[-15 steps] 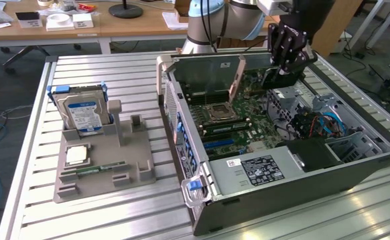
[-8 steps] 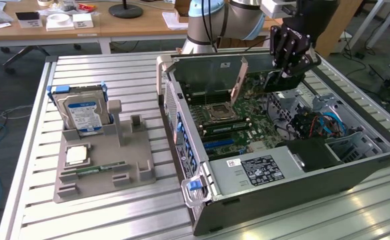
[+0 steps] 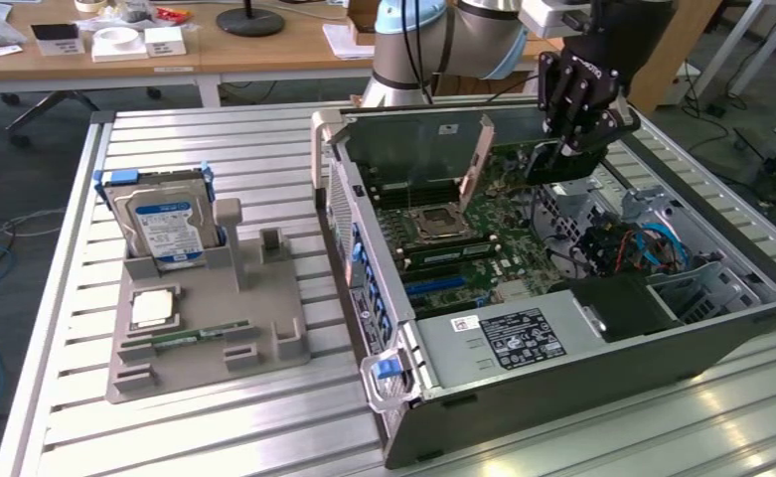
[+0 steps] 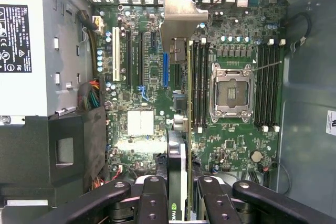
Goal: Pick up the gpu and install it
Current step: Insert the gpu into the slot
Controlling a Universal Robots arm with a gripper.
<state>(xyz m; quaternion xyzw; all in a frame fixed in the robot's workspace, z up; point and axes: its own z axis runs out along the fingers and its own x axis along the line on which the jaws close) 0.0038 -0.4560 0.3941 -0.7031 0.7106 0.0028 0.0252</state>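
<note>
Evidently the gripper (image 4: pixel 181 187) clamps the gpu (image 4: pixel 177 156) edge-on above the motherboard (image 4: pixel 231 145) to line it up with the slots (image 4: pixel 165 69).

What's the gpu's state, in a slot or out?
Out, it seems: the gpu hangs edge-on in the end effector above the motherboard; contact with a slot cannot be told.

The dark gpu (image 4: pixel 179 156), silvery-bracketed, hangs edge-on over the motherboard (image 4: pixel 236 145), seemingly not seated.
</note>
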